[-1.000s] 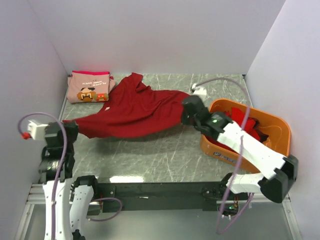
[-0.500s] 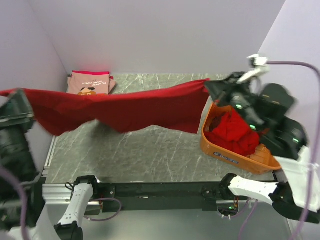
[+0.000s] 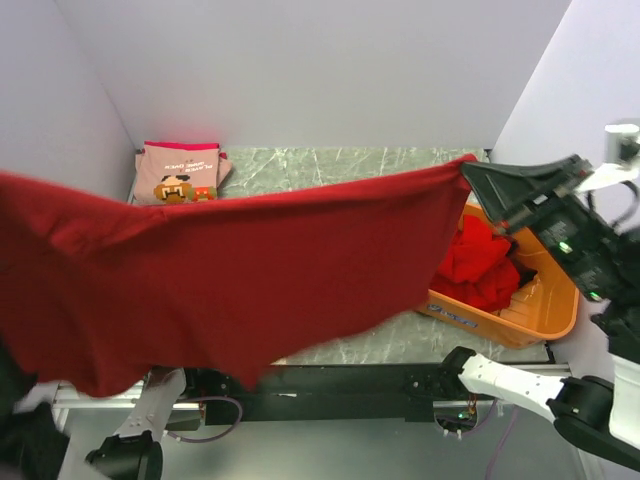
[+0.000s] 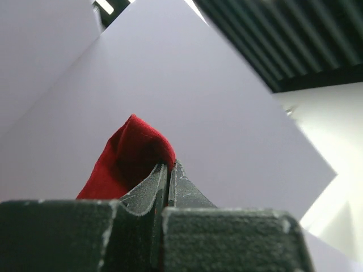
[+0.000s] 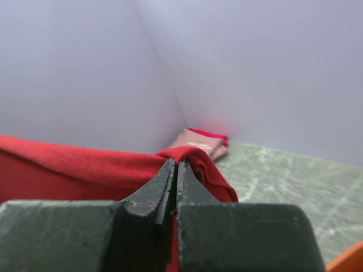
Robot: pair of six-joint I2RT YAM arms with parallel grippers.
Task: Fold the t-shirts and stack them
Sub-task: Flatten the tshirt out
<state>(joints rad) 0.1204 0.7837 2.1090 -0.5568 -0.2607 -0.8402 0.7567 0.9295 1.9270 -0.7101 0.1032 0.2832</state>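
Note:
A dark red t-shirt (image 3: 230, 280) hangs stretched wide, high above the table, between both grippers. My right gripper (image 3: 470, 168) is shut on its right corner; in the right wrist view (image 5: 174, 161) the cloth (image 5: 74, 170) folds over the shut fingertips. My left gripper is off the left edge of the top view; in the left wrist view (image 4: 169, 165) it is shut on a fold of red cloth (image 4: 130, 153). A folded pink t-shirt (image 3: 178, 173) with a brown moustached face lies on red cloth at the back left corner. More dark red t-shirts (image 3: 478, 265) lie in the orange tub (image 3: 540, 310).
The orange tub stands at the table's right side, under my right arm. White walls close the table in at the back, left and right. The hanging shirt hides most of the grey marbled tabletop (image 3: 330, 165) from the top camera.
Both grippers have risen and moved apart with the red t-shirt, lifting it off the table. It now hangs spread out close to the top camera.

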